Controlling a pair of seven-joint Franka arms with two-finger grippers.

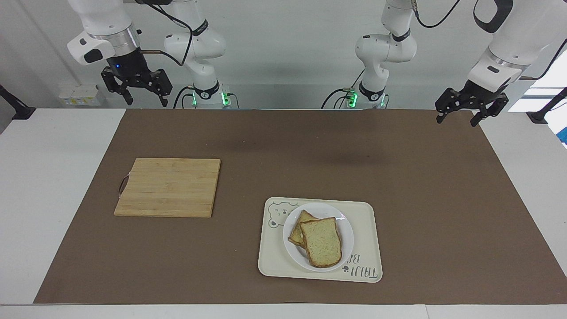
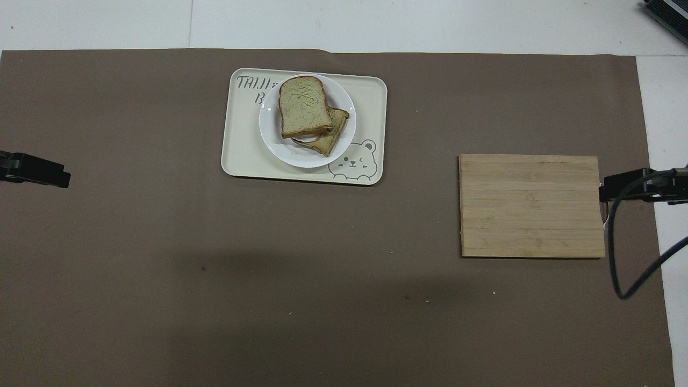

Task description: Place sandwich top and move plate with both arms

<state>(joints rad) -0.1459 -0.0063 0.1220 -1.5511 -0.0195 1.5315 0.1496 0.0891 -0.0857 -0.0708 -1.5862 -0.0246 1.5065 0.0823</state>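
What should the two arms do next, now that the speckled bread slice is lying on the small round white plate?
Probably bring both grippers down to the small round white plate. The speckled bread slice already lies on the lower slice, the plate sits on the cream bear tray, and the left gripper and right gripper hang open and empty at the robots' edge of the brown mat.

Table (image 1: 53, 177) carries mat (image 1: 310, 150), tray (image 1: 365, 235), board (image 1: 168, 186).

The cream tray (image 2: 371, 107) carries dark letters "TAIJI" in its corner farther from the robots, partly covered by the plate (image 2: 269, 137); below it only a "B" is readable, and nothing else has readable text
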